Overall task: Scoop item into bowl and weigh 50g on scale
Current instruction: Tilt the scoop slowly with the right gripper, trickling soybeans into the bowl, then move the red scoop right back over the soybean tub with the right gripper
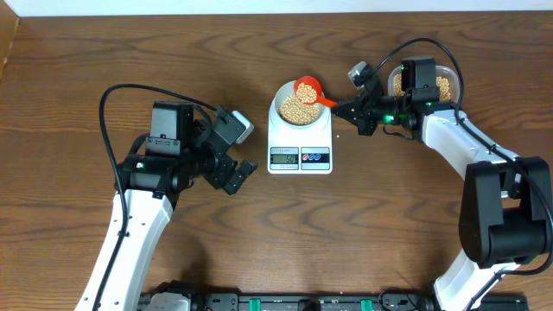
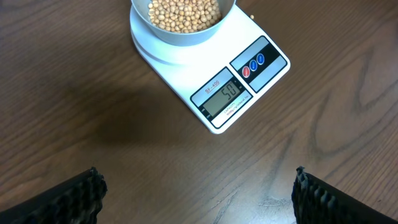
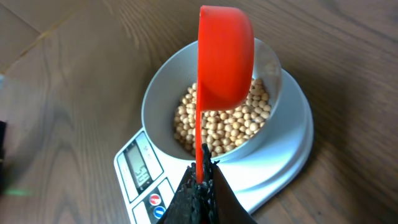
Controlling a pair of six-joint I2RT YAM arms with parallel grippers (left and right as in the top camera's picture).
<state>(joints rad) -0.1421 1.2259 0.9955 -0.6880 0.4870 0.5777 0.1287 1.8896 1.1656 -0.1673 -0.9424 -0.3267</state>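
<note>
Overhead, the pale grey bowl [image 1: 277, 104] sits on the white scale [image 1: 321, 136] at mid-worktop [image 1: 69, 69], partly filled with tan beans [image 1: 298, 110]. More beans lie in the clear tub [image 1: 458, 86] behind the right arm. The right pincer [image 1: 344, 107] is clamped on the handle of a red scoop [image 1: 308, 87]. Its cup hangs over the bowl's far rim, turned on edge in the right wrist view and holding beans. The left pincer [image 2: 199, 186] is spread wide, holding nothing, off to the scale's left and apart from it. The display [image 2: 224, 93] appears to read 50, so the pouring step looks to be at its close. The next move calls for lifting the scoop clear without knocking the bowl or pressing the scale, then checking that the reading holds.
</note>
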